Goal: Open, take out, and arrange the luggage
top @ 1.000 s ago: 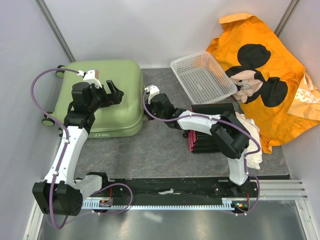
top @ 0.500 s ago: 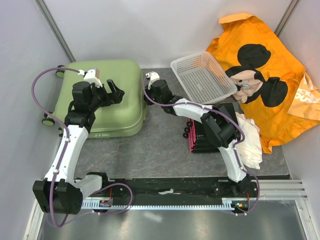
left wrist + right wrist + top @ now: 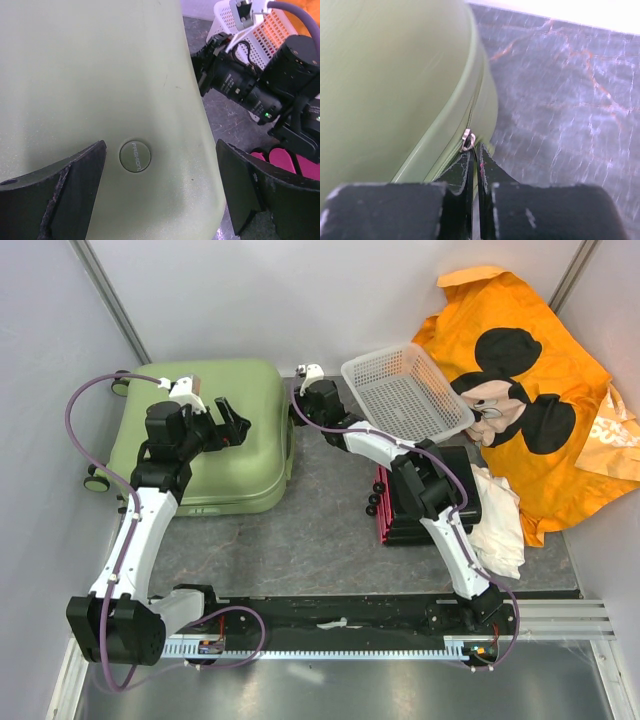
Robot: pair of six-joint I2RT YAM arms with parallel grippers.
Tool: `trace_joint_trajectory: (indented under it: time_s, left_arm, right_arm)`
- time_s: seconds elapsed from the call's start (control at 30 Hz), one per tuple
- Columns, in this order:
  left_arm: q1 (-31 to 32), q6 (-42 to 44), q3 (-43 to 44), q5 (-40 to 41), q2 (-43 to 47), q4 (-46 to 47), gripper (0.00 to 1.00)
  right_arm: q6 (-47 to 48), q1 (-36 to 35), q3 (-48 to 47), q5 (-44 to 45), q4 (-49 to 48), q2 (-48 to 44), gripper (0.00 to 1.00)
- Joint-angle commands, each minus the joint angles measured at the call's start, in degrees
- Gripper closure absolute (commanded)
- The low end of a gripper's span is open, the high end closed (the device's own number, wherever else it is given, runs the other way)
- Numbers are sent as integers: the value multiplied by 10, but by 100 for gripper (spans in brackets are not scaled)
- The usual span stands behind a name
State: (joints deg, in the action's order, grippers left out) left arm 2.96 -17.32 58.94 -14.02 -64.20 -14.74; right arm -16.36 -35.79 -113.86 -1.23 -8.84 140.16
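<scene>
The luggage (image 3: 250, 470) lies flat in the upper left of my overhead view, a pale green hard shell with rounded corners, its broad face up and its two halves closed together. Small black wheels (image 3: 97, 482) stick out along its left edge. In my left wrist view a round badge (image 3: 135, 155) reading FASHION sits low on the smooth face. My right wrist view shows the side seam, a metal zipper pull (image 3: 468, 140) hanging at lower centre.

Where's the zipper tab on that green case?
Find the large pale green hard-shell suitcase at the left. On its right-side seam, near the far corner, sits a small silver metal zipper pull, the only shiny bit on the green shell.
</scene>
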Motion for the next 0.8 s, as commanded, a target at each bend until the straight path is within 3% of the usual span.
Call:
trace_joint_trajectory:
  time_s: [0.0,0.2,0.63,0.73,0.77]
  left_arm:
    - [-1,-18,-1,-18,-12,-17,2]
    - [-2,-16,-1,-19,-14,-18,2]
    - [-2,-16,-1,-22,-16,-18,2]
    - [-1,-16,-1,-21,-13,-17,2]
    - [-1,-16,-1,-20,-11,-18,2]
  right_arm:
    - [10,68,-71,89,-7,43,94]
    - [22,74,-137,80,-26,95,89]
    - [57,73,-145,51,-109,101,76]
    - [68,73,-102,66,-123,61,60]
    - [72,73,-88,76,-129,48,45]
